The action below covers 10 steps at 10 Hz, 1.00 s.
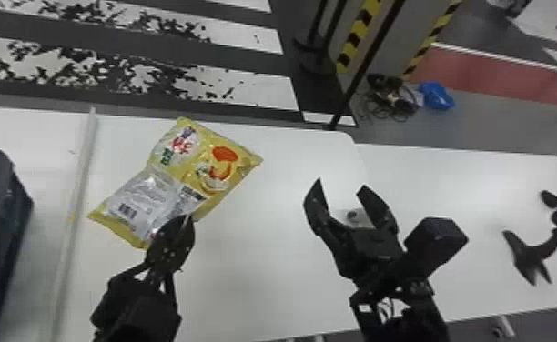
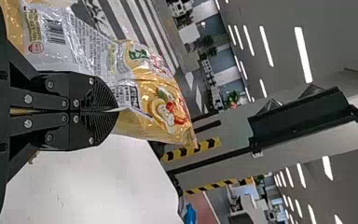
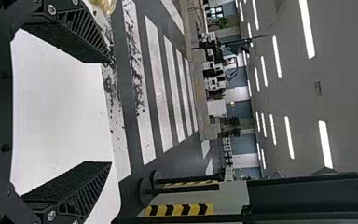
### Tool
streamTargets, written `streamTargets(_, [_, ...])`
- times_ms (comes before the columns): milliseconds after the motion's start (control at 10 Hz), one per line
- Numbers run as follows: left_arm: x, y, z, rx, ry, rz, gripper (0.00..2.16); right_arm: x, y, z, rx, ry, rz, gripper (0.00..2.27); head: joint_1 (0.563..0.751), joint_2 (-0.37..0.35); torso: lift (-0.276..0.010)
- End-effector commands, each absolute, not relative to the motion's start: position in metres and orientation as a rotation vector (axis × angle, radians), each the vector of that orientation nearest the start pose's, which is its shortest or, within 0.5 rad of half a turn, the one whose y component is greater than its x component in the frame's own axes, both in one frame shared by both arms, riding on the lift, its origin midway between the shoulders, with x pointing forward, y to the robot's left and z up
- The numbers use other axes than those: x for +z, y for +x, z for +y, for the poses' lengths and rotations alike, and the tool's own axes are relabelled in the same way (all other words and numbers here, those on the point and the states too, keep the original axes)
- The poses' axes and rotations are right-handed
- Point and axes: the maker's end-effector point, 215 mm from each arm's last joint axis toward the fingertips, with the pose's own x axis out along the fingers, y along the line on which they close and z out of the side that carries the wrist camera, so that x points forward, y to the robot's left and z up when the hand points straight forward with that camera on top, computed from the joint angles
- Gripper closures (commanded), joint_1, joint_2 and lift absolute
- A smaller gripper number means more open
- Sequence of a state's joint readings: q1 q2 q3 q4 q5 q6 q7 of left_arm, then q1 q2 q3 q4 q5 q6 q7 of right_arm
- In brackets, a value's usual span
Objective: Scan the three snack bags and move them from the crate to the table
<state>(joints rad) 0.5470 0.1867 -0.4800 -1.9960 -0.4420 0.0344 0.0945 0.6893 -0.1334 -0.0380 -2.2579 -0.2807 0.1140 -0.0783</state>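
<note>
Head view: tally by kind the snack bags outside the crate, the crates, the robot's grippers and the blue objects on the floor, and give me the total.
Snack bag outside the crate: 1
Crate, cut off by the edge: 1
Grippers, the left gripper and the right gripper: 2
Blue object: 1
Total: 5

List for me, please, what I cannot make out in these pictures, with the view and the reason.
- Contents of the crate: head view; the left edge cuts it off.
- Pinched part of the snack bag: left wrist view; the fingers of the left gripper hide it.
- Small grey object: head view; the right gripper partly covers it.
- Dark object: head view; the right edge cuts it off.
</note>
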Motion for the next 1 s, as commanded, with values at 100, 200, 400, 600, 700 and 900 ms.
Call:
streamTargets(100, [-0.427,0.346,-0.038,-0.573,0.296,0.113,1.89,-0.335,0.396,-0.249,-0.006,0.15,0.13,0.11,0.695,-0.35,-0.062])
streamTargets(200, [-0.443,0.341,-0.058,-0.628,0.272,0.143,1.89,-0.336,0.396,-0.248,-0.003,0.15,0.134,0.11,0.695,-0.35,-0.062])
streamTargets(400, [-0.475,0.335,-0.084,-0.718,0.211,0.206,1.89,-0.339,0.396,-0.249,-0.005,0.145,0.141,0.11,0.695,-0.35,-0.062])
streamTargets(600, [-0.492,0.322,-0.117,-0.811,0.169,0.243,1.88,-0.341,0.396,-0.248,-0.003,0.14,0.15,0.11,0.695,-0.35,-0.062])
streamTargets(700, [-0.498,0.319,-0.127,-0.835,0.126,0.266,1.6,-0.343,0.397,-0.248,-0.002,0.138,0.156,0.11,0.695,-0.35,-0.062])
streamTargets(900, [-0.495,0.323,-0.127,-0.834,0.114,0.261,0.0,-0.344,0.397,-0.25,-0.004,0.131,0.159,0.11,0.695,-0.35,-0.062])
